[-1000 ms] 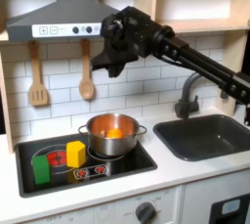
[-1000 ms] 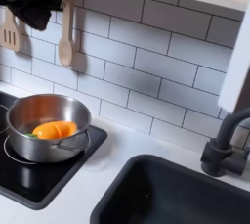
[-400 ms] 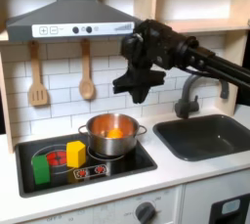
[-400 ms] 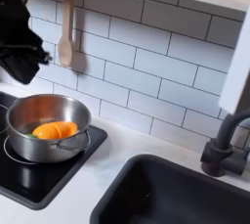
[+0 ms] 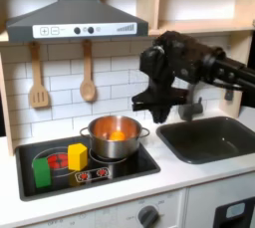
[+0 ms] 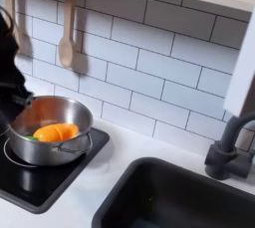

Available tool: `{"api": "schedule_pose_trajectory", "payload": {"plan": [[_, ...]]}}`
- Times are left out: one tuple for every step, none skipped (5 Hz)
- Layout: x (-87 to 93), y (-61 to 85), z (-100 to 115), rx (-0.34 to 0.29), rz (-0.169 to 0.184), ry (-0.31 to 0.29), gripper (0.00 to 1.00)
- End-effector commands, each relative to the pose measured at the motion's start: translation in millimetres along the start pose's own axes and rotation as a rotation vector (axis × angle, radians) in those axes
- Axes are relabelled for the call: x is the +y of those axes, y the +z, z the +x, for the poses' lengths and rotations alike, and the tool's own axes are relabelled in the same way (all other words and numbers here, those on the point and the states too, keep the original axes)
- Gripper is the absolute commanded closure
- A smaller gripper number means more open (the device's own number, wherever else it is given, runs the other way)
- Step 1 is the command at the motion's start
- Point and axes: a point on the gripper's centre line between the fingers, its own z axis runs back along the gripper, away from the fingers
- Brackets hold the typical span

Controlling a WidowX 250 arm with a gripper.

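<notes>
Steel pot (image 5: pixel 113 137) on the stove, likely rigid, light, slick-walled; rim or side handle looks the best hold. Shiny, round, with an orange piece (image 6: pixel 55 131) inside. Gripper (image 5: pixel 159 101) hangs above the pot's right; jaws are closed.

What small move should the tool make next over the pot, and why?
Probably a short move down and toward the first exterior view's left. The tool hangs above and to the right of the pot, apart from it, and the orange piece lies inside. It is closed.
</notes>
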Motion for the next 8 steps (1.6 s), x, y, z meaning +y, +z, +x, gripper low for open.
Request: {"api": "schedule_pose_trajectory", "payload": {"plan": [[-12.3, 0.2, -38.9, 0.068, -0.022, -0.054, 1.0], [-12.3, 1.4, -42.2, 0.069, -0.023, -0.065, 0.22], [-7.5, 2.4, -40.5, 0.059, 0.01, -0.037, 0.0], [-7.7, 3.0, -41.2, 0.061, 0.008, -0.049, 0.0], [-7.5, 3.0, -41.4, 0.062, 0.009, -0.049, 0.0], [-7.5, 3.0, -41.4, 0.062, 0.009, -0.049, 0.0], [-7.4, 3.0, -41.2, 0.061, 0.01, -0.049, 0.0], [-9.3, 6.6, -41.9, 0.064, 0.046, -0.076, 0.0]]}}
